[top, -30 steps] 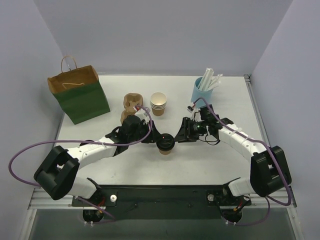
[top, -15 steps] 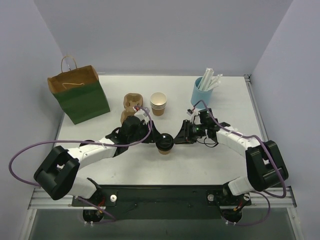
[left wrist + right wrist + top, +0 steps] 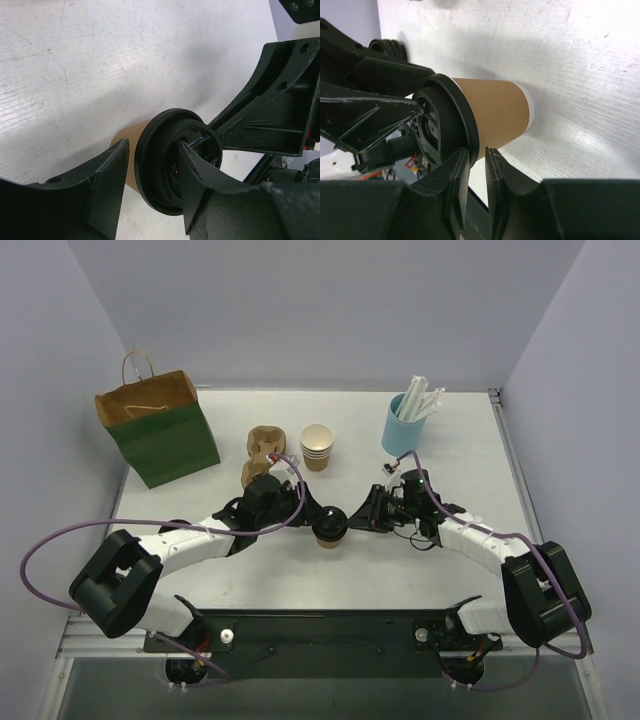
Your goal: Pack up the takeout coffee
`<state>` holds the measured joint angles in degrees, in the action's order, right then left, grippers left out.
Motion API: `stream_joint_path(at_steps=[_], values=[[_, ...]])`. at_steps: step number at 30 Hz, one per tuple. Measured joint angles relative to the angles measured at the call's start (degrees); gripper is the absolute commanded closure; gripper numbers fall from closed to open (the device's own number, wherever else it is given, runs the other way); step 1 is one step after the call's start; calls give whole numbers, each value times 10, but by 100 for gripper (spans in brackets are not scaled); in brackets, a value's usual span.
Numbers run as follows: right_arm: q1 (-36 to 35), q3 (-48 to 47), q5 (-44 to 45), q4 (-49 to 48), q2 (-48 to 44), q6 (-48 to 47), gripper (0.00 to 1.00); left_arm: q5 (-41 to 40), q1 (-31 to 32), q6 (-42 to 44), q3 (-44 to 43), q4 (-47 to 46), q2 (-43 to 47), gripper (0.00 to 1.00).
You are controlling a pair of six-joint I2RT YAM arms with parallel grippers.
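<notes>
The takeout coffee [image 3: 331,530] is shown upright, near the cup stack [image 3: 317,447], only from above, whereas from the wrists the left gripper [image 3: 152,146] is seen with jaws apart astride its black lid [image 3: 160,170], contact not discernible, and the right gripper [image 3: 476,152] is seen with jaws almost together, at the lid's rim, not pinching it.

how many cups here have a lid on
1: the takeout coffee, centre of the scene. The cup stack behind it is lidless; the blue cup holds straws. Inside the paper bag is hidden.
</notes>
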<state>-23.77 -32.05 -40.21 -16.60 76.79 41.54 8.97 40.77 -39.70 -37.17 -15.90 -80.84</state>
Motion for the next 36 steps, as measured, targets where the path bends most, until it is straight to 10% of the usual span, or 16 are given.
stream_joint_path(at_steps=[12, 36], values=[[22, -83, 53, 139, -53, -30, 73, 5, 4, 67, -8, 2, 1, 47], [28, -85, 11, 87, 45, -32, 72, 31, 4, 101, -33, -8, -30, 47]])
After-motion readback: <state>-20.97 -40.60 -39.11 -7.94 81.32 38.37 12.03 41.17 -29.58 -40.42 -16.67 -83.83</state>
